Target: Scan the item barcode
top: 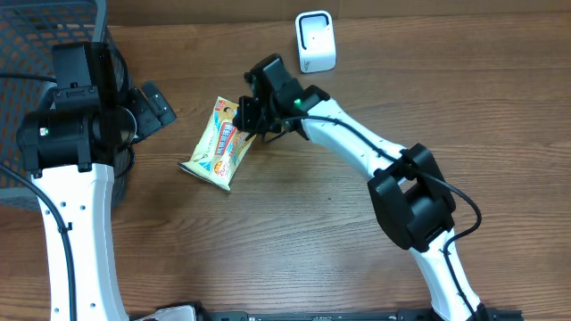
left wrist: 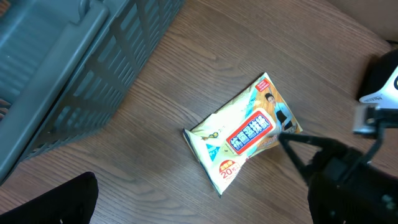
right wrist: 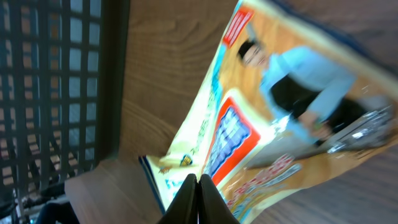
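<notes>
The right gripper [top: 251,123] is shut and empty above the snack packet [top: 219,144]; the left gripper [top: 157,106] is spread wide. Presenting it to the scanner [top: 315,40] remains.

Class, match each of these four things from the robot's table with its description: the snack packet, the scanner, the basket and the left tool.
Column one:
1 snack packet
2 scanner
3 basket
4 left tool

Column two:
A white, standing at the table's far edge
B open, holding nothing
C yellow, lying on the table
D dark mesh, at the table's left end

Pairs: 1-C; 2-A; 3-D; 4-B
</notes>
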Controlling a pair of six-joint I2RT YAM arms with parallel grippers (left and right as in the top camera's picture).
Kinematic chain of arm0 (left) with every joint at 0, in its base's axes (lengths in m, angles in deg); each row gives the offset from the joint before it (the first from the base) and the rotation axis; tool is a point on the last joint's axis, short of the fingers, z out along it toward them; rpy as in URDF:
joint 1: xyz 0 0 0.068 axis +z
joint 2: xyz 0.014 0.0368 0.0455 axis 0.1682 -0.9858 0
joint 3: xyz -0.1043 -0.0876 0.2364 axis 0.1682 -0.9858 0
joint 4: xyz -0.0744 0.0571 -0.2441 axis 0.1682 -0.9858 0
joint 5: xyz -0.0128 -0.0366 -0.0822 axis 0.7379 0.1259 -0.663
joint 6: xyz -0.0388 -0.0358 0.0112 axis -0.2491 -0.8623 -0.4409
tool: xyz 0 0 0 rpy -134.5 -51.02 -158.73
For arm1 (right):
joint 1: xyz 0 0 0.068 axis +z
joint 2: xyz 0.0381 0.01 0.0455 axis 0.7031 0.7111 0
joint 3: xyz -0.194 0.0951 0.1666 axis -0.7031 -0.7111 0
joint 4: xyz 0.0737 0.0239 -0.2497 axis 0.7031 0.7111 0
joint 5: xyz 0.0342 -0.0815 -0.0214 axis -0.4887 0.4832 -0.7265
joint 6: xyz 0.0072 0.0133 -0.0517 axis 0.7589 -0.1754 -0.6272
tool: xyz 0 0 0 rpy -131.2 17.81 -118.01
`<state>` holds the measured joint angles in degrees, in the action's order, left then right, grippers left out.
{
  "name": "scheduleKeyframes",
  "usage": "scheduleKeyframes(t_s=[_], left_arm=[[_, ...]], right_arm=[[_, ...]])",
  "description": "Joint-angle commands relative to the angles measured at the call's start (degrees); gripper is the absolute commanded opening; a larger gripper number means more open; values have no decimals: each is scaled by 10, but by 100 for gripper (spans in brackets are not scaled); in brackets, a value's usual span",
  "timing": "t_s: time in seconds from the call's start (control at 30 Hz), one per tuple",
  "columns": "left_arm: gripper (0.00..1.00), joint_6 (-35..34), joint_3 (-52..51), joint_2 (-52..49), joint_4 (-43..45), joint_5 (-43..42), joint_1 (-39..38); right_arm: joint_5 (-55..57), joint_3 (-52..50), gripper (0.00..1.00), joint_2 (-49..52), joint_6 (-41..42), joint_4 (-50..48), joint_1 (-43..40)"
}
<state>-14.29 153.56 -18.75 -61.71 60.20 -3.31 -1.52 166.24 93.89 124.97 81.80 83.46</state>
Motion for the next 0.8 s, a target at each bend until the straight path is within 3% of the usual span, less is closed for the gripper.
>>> scheduleKeyframes(t_s=[0.0, 0.17, 0.37, 0.77], left_arm=[[100, -6, 5, -1, 0, 7, 0], [100, -6, 5, -1, 0, 7, 0], [100, -6, 5, -1, 0, 7, 0], [100, -6, 5, -1, 0, 7, 0]], right_arm=[[5, -6, 4, -2, 5, -4, 14], [75, -33, 4, -2, 23, 0, 30], [78, -82, 4, 6, 20, -41, 33], [95, -73, 4, -43, -3, -9, 23]])
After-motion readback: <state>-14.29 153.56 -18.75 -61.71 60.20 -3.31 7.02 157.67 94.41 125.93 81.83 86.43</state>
